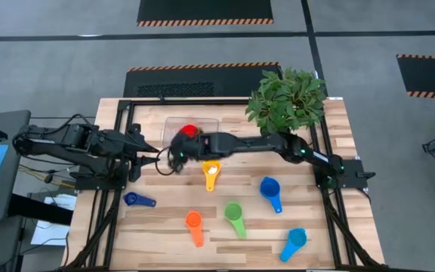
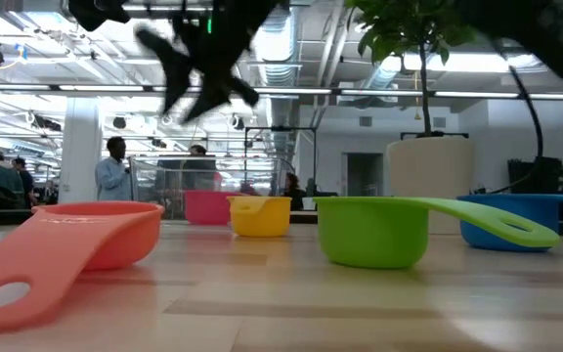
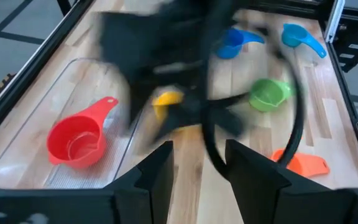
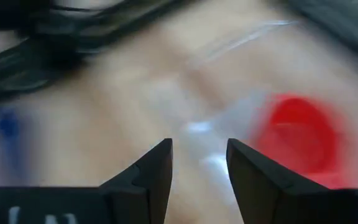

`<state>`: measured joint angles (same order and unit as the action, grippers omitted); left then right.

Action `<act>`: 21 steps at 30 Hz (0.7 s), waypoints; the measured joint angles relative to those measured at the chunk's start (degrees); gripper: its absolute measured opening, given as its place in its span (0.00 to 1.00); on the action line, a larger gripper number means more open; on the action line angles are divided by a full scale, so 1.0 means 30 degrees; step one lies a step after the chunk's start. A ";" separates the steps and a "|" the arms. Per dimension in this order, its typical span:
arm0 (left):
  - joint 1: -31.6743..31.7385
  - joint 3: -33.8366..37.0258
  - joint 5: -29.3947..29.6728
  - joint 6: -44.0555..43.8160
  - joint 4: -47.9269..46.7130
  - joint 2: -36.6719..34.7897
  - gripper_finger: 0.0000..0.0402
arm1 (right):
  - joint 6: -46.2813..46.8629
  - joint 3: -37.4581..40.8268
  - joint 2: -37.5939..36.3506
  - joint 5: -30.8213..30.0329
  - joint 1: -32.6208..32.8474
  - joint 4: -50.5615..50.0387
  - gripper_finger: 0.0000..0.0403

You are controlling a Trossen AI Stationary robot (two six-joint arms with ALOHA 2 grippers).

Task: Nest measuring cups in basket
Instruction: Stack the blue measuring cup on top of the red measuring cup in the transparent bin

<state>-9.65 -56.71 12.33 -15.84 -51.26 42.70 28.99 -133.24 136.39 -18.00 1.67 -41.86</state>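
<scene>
The red cup [image 1: 189, 131] lies in the clear basket [image 1: 206, 122], its handle toward the table's right [image 3: 76, 140]. Six more cups rest on the table: yellow [image 1: 211, 174], blue [image 1: 270, 190], green [image 1: 234, 215], orange [image 1: 194, 224], dark blue [image 1: 134, 199] and light blue [image 1: 294, 242]. My right gripper [image 1: 174, 148] reaches across to the basket's near left corner. It is open and empty [image 4: 197, 168], with the red cup [image 4: 300, 140] just ahead of it. My left gripper [image 1: 155, 156] is open and empty [image 3: 197, 171], left of the basket, close to the right gripper.
A white pot with a green plant [image 1: 287, 98] stands at the far right of the table, over the right arm. Black frame rails [image 1: 119, 151] run along both table sides. Bare wood lies between the scattered cups. In the low view, people stand in the room beyond the table.
</scene>
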 joint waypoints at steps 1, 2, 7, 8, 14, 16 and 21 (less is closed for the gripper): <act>-0.0001 0.0000 -0.0036 -0.0053 0.0061 0.0000 0.33 | 0.0043 0.0076 -0.0406 0.0914 0.0443 -0.0672 0.42; -0.0007 -0.0002 -0.0054 -0.0046 0.0052 0.0000 0.33 | -0.0047 0.0037 -0.0738 0.1327 0.0904 -0.1228 0.41; 0.0002 0.0007 0.0035 0.0215 -0.0158 0.0022 0.33 | 0.1278 0.0011 -0.2231 0.1515 0.3402 -0.6804 0.39; 0.0000 0.0007 0.0035 0.0229 -0.0156 0.0022 0.33 | 0.2084 0.0012 -0.2315 0.1486 0.3998 -0.7940 0.38; 0.0000 0.0007 -0.0512 0.0037 -0.0183 0.0014 0.33 | 0.9921 0.0061 -0.2646 -0.1151 0.8631 -1.4403 0.34; 0.0000 0.0007 -0.0678 0.0035 -0.0204 0.0032 0.33 | 1.3753 0.0081 -0.2634 -0.2440 1.0370 -1.6112 0.32; 0.0015 0.0007 -0.0499 0.0044 0.0087 0.0242 0.33 | 2.3184 0.3042 -0.2934 -0.5410 1.3691 -1.5926 0.27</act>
<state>-9.61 -56.69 10.83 -15.70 -51.00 43.42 98.55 -124.11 127.59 -34.23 42.75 -89.64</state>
